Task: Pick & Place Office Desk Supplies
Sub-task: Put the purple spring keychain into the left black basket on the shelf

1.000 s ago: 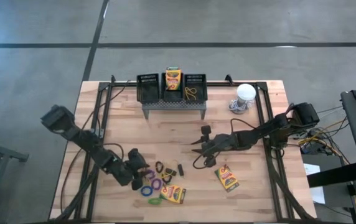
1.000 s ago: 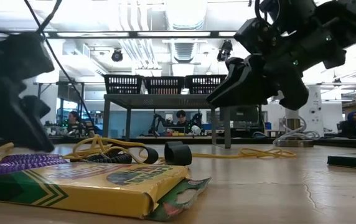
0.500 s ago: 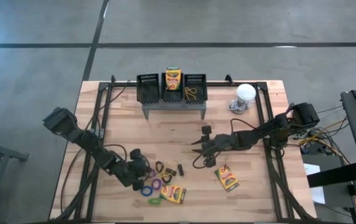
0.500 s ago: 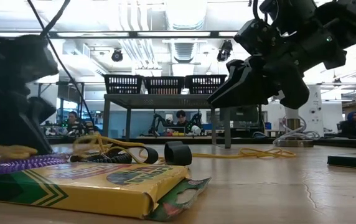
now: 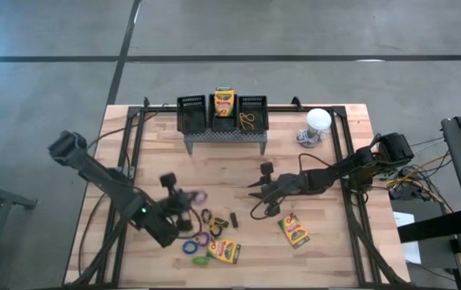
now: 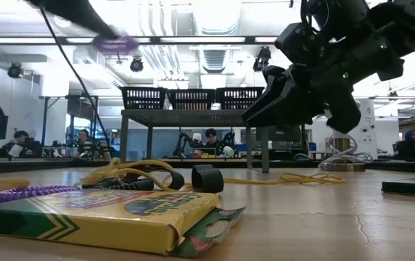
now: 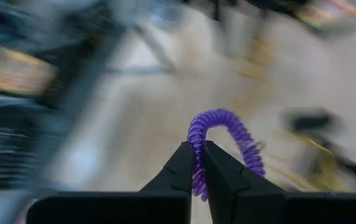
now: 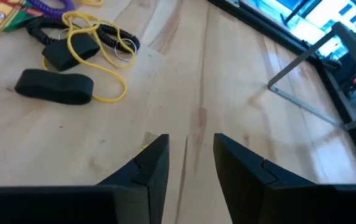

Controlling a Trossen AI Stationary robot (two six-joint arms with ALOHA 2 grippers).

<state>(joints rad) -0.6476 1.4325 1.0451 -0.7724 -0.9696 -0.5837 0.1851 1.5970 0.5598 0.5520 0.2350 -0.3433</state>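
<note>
Since the earlier frame, the left gripper [image 5: 188, 196] has been lifted off the pile at lower left of the high view, jaws clamped on a purple coil loop [image 7: 218, 140]. So the carry step looks underway; next, the loop probably needs hauling up to the black mesh bins [image 5: 221, 113] at top centre and dropping in. The right gripper [image 5: 256, 189] hangs mid-table, jaws apart, empty. Crayon boxes [image 5: 224, 251] lie on the wooden table [image 5: 335, 258]; a workshop with seated people is seen behind.
</note>
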